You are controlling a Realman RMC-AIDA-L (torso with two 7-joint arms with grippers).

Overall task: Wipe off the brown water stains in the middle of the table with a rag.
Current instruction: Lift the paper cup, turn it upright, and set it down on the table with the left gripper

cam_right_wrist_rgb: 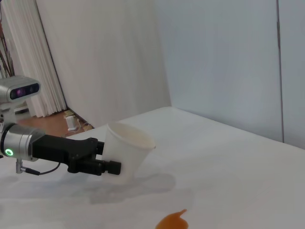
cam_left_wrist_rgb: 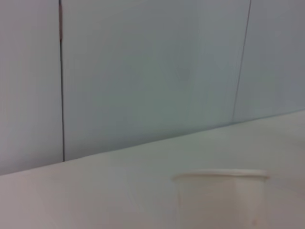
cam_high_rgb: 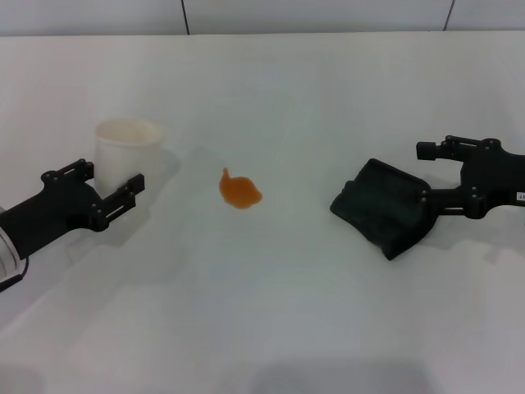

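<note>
The brown water stain (cam_high_rgb: 239,191), a small orange-brown blot with a little tail, lies in the middle of the white table (cam_high_rgb: 271,312). It also shows in the right wrist view (cam_right_wrist_rgb: 172,221). The dark rag (cam_high_rgb: 379,207) lies crumpled to the stain's right. My right gripper (cam_high_rgb: 422,174) is open at the rag's right edge, its nearer finger at the cloth. My left gripper (cam_high_rgb: 112,174) is partly closed at the table's left, its fingers on either side of a white cup's base. They hold the cup.
The white paper cup (cam_high_rgb: 127,148) is held left of the stain and shows in the left wrist view (cam_left_wrist_rgb: 221,198) and the right wrist view (cam_right_wrist_rgb: 128,148). My left gripper (cam_right_wrist_rgb: 106,156) shows there too. A pale wall runs behind the table.
</note>
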